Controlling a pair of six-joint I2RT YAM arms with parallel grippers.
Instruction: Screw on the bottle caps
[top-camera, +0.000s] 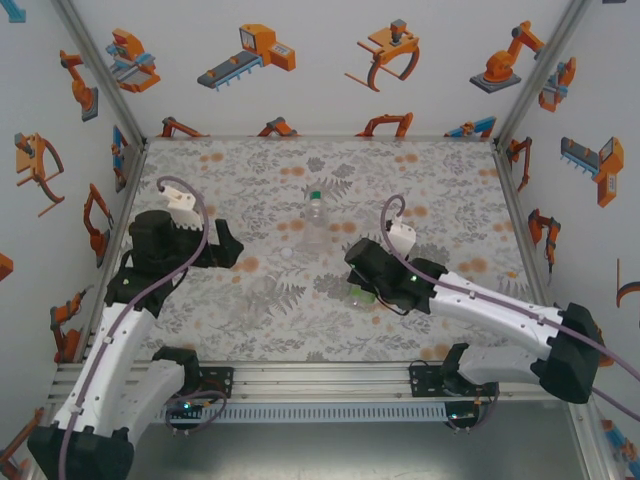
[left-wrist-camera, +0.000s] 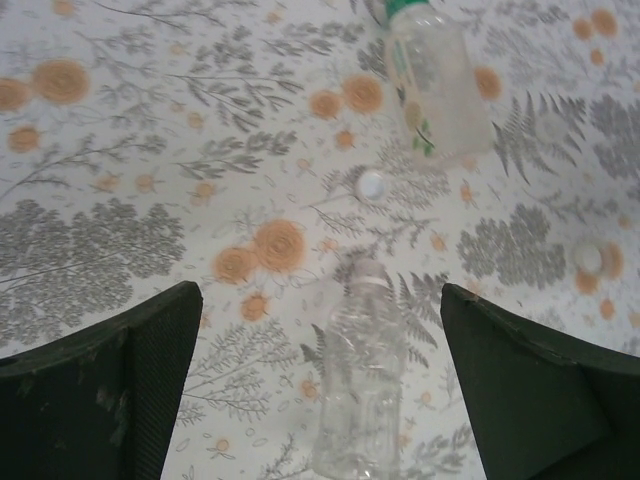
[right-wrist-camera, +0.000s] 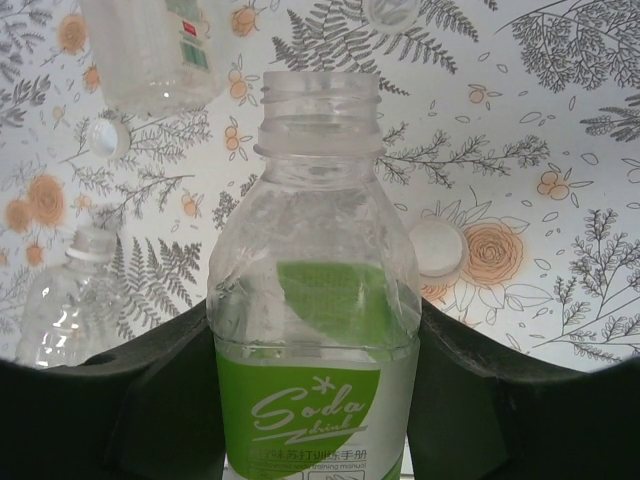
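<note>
right pincer (right-wrist-camera: 315, 318): clenched on the soda bottle (right-wrist-camera: 312, 200), a finger pressed to each side.
soda bottle: upright, green label, neck open.
left pincer (left-wrist-camera: 318, 300): released, jaws wide, over the clear bottle (left-wrist-camera: 358, 390).
clear bottle: lying on the desk (left-wrist-camera: 120, 150); its neck looks uncapped, but blur leaves that unsure.
green-capped bottle (left-wrist-camera: 435, 85): beyond the clear bottle.
white cap (left-wrist-camera: 372, 183): loose on the desk between those two bottles.
second white cap (right-wrist-camera: 438, 247): on the desk, just right of the soda bottle.

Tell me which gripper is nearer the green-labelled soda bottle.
Right. The right gripper clasps the green-labelled soda bottle; the left gripper hangs open well off to its left.
</note>
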